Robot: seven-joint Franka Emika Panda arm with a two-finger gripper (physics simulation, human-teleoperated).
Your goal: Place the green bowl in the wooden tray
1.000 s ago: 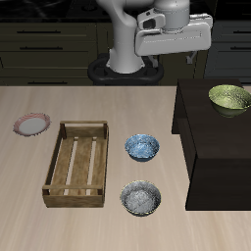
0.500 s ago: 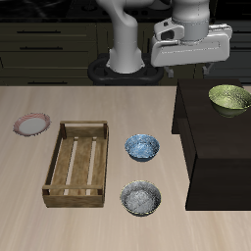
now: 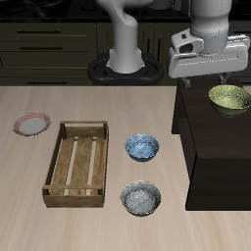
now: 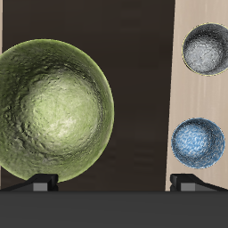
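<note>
The green bowl (image 3: 229, 98) stands upright on a black raised block (image 3: 211, 147) at the table's side. In the wrist view the green bowl (image 4: 53, 111) fills much of the frame, showing its pale speckled inside. My gripper (image 3: 206, 69) hangs high over the block's back edge, a little short of the bowl. It is open and empty, and in the wrist view (image 4: 114, 183) its fingertips (image 4: 42, 183) stand wide apart. The wooden tray (image 3: 78, 162) lies empty on the table, well away from the block.
A light-blue patterned bowl (image 3: 143, 147) and a grey-blue speckled bowl (image 3: 140, 197) sit between tray and block; both show in the wrist view (image 4: 198, 142) (image 4: 207, 48). A small pink-rimmed plate (image 3: 31, 124) lies beside the tray. The robot base (image 3: 125, 59) stands at the back.
My gripper has moved sideways from above the table's back middle to above the black block, closer to the green bowl. Nothing on the table has moved.
</note>
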